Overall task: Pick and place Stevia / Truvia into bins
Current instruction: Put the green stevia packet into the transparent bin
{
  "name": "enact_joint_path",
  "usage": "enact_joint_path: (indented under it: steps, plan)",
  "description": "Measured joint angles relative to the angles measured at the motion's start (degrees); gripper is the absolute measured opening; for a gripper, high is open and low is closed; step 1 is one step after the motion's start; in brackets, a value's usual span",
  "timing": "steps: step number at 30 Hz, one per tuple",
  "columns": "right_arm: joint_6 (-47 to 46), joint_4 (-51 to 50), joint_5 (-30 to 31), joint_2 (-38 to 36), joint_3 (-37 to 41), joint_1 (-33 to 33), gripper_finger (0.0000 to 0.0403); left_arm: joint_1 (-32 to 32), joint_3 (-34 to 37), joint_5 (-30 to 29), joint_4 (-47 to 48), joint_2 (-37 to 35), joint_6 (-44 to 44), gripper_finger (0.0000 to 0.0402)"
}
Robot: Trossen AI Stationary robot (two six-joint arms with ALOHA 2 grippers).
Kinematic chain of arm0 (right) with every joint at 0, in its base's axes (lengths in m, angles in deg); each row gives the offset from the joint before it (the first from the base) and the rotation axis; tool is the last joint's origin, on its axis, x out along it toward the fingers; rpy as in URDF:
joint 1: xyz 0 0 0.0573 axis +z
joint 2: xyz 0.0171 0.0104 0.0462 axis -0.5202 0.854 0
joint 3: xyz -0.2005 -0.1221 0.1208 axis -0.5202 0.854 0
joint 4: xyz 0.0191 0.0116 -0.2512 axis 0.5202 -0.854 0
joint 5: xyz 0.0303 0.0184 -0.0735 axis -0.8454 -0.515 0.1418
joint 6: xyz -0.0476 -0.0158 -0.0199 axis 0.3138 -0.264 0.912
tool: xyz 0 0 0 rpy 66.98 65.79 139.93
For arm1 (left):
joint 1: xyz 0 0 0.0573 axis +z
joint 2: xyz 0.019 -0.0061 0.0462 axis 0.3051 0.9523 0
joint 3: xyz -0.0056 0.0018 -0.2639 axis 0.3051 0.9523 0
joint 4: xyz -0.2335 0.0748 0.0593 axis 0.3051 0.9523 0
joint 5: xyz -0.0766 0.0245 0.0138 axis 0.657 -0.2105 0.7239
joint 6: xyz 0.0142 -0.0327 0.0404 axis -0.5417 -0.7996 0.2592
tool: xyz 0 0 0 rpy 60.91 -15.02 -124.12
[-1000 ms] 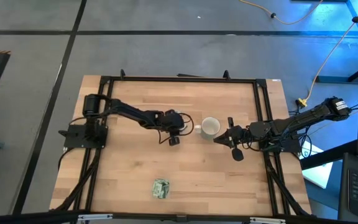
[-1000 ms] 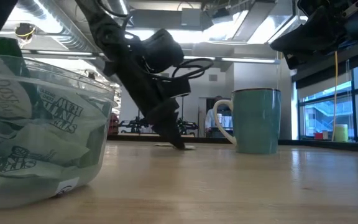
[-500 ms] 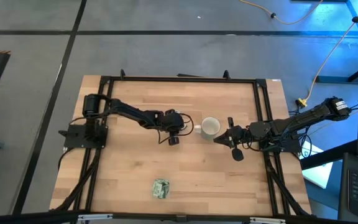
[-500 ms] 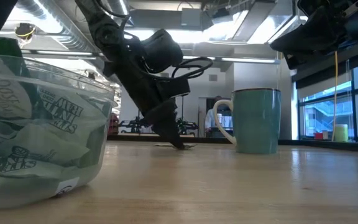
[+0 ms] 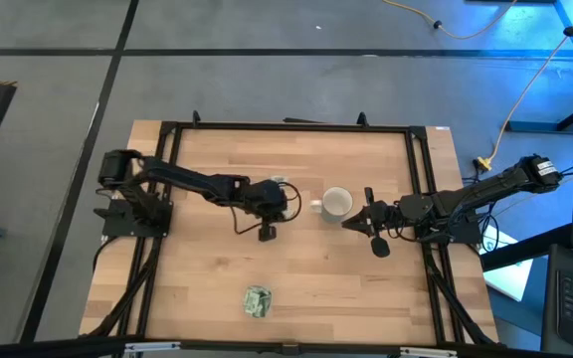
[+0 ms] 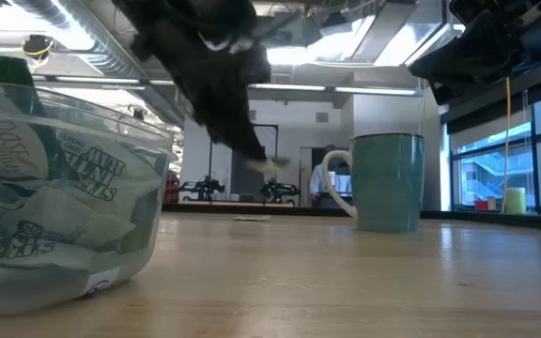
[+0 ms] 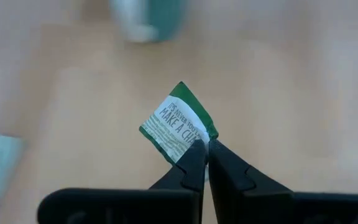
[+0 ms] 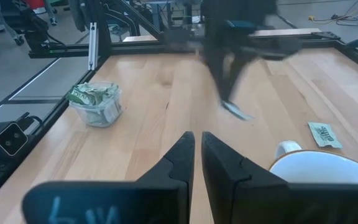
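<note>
1. We see the left fingers (image 7: 205, 163) pinched together on one corner of a small green and white paper sachet (image 7: 178, 123); they hold it lifted clear of the wooden tabletop (image 5: 296, 268).
2. From overhead, this left gripper (image 5: 266, 229) sits near the tabletop's centre, at about nine o'clock from the white ceramic mug (image 5: 337, 204).
3. The right fingers (image 8: 196, 155) stand narrow, nearly touching, with nothing between them; that gripper (image 5: 374, 239) waits at about four o'clock from the mug.
4. One more green and white sachet (image 8: 324, 135) lies flat on the wood just beside the mug.
5. The small round clear plastic dish (image 5: 258, 300) sits toward six o'clock on the tabletop, well apart from both grippers, and is piled with sachets (image 6: 36, 216).
</note>
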Motion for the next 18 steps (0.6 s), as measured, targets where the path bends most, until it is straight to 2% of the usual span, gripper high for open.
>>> enact_joint_path:
  steps: [7, 10, 13, 18]
  plan:
    - [-0.15, 0.01, 0.00, -0.02, 0.00, 0.01, 0.0035, -6.71, -0.02, 19.55, 2.90, -6.46, -2.07, 0.0009]
    - [-0.20, 0.01, 0.00, -0.02, 0.00, 0.00, 0.0035, -11.35, -0.02, 24.48, 1.25, -7.54, -3.54, 0.0009]
    - [-0.87, 0.04, 0.00, -0.02, 0.00, 0.00, 0.0035, -16.48, -0.02, 24.14, 0.05, -7.63, -4.24, 0.0009]
    - [-1.78, 0.07, 0.01, -0.02, 0.00, 0.01, 0.0035, -24.08, -0.11, 16.53, -1.54, -6.20, -3.59, 0.0009]
